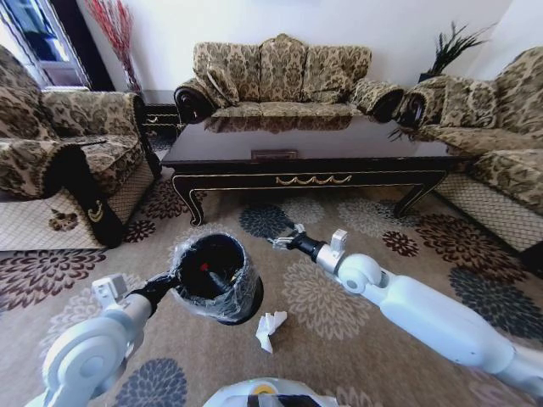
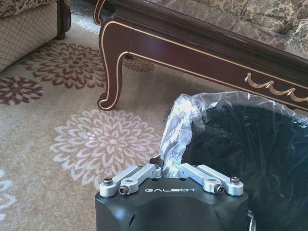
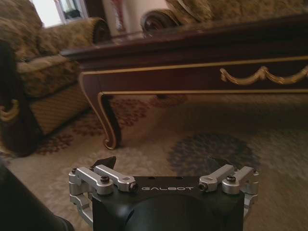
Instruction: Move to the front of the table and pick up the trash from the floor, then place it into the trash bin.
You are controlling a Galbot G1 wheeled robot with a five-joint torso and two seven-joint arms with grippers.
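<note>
- The robot is parked in front of the table (image 1: 310, 157), so the driving part looks done.
- The left end effector (image 1: 172, 282) is clamped on the near rim of the bin (image 1: 233, 292), pinching the crinkly liner (image 2: 180, 120); the left wrist view shows its fingers drawn together on the plastic.
- The bin is held up off the floor (image 1: 356, 339) just ahead of the robot, well short of the table.
- There's a reddish speck inside the bin (image 1: 204, 266) — possibly trash already dropped in, but it's too small to call.
- The right end effector (image 1: 284, 241) hangs low over the carpet between bin and table, fingers spread apart in its wrist view and nothing between them.
- Crumpled white paper (image 1: 271, 329) lies on the floor just beside the bin, on its right, near the robot's base. Not collected yet.
- My read: partway through. Approach complete, bin secured, at least this paper left to grab and drop in.
- The right arm would have to come back toward the robot to reach it.
</note>
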